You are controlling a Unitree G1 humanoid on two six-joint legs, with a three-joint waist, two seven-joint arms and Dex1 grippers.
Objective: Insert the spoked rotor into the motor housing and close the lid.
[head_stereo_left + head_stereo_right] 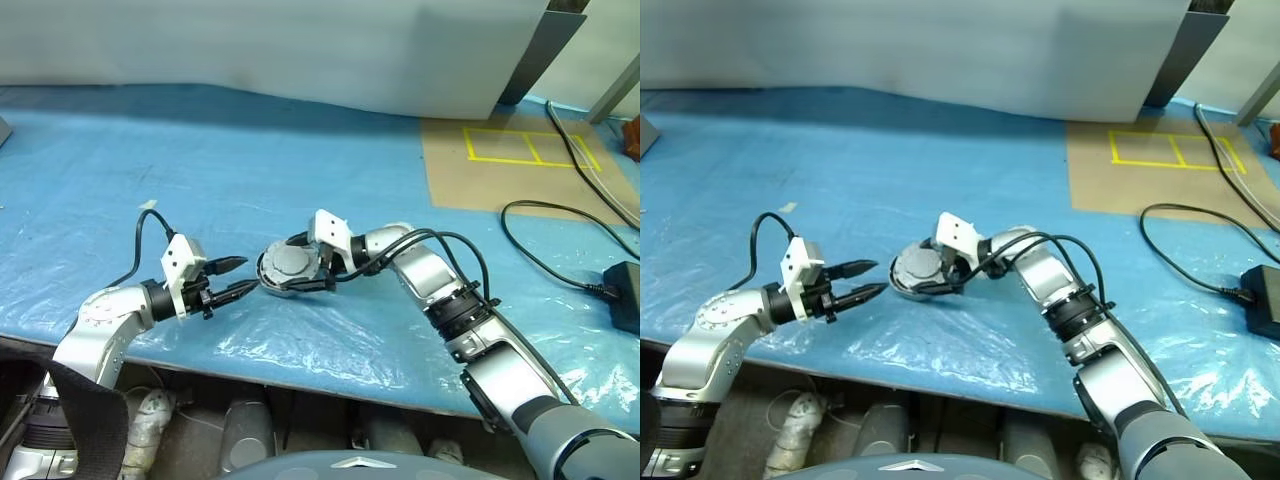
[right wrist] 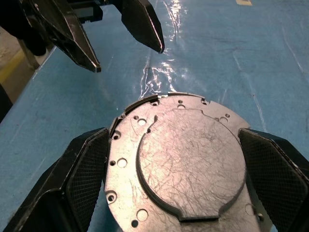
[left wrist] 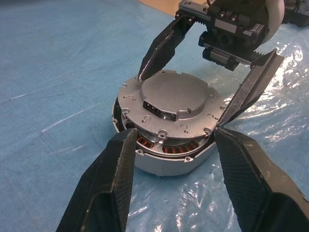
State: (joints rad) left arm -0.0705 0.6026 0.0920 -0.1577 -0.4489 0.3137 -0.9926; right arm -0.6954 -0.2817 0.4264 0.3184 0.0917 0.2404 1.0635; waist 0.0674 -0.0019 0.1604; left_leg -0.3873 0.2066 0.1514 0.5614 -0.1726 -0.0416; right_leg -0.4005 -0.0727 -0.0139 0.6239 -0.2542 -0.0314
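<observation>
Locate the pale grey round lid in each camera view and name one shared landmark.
Left eye view: lid at centre, between both grippers.
Right eye view: lid left of centre.
Left wrist view: lid at centre, atop the copper-wound housing.
Right wrist view: lid fills lower middle.
Shared landmark: blue table cover.

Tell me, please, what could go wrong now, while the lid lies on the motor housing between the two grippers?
1. The lid sits tilted on the motor housing, with copper windings showing in the gap, so pressing it now could jam it.
2. The right gripper has its fingers spread on either side of the lid, so nothing seems to clamp it and it might slide off.
3. The left gripper stands open close by, and a nudge could shift the housing on the slippery plastic sheet.
</observation>
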